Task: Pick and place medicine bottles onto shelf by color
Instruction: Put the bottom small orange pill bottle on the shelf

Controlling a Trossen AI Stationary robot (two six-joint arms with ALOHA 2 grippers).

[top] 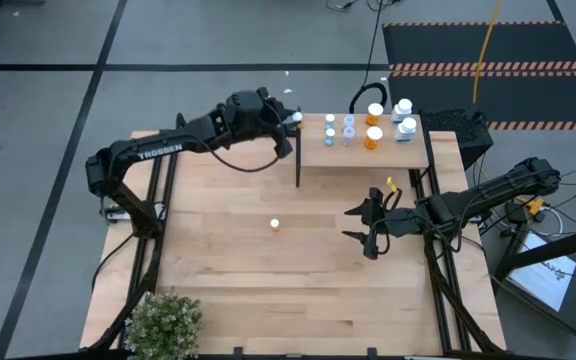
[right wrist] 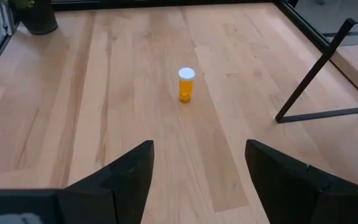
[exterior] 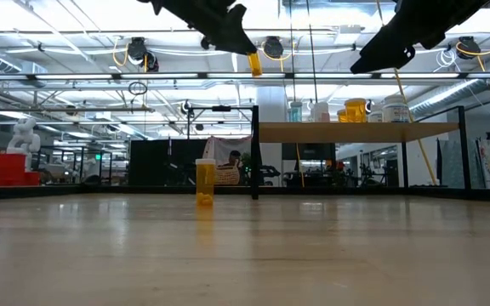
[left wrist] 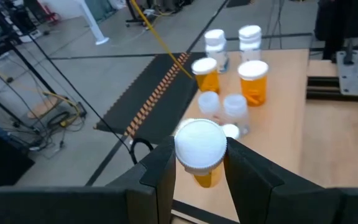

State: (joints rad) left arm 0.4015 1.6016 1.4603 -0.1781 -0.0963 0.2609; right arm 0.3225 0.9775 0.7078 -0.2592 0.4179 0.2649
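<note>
The left tool (left wrist: 199, 171) hangs above the shelf's left end, clamped on an orange bottle (left wrist: 201, 152) by its white cap. A potted plant (top: 163, 322) sits at the bench's (top: 228, 270) near left corner. One orange bottle (top: 274, 225) stands upright alone mid-bench. The shelf (top: 313, 152) lies at the far right of the bench, carrying pale bottles (top: 339, 129) toward its left, orange ones (top: 373, 128) beside them, and larger white-capped ones (top: 405, 118) at the right. The right tool (top: 360, 223) hovers over the bench near the shelf, fingers apart, holding nothing, facing the lone bottle.
</note>
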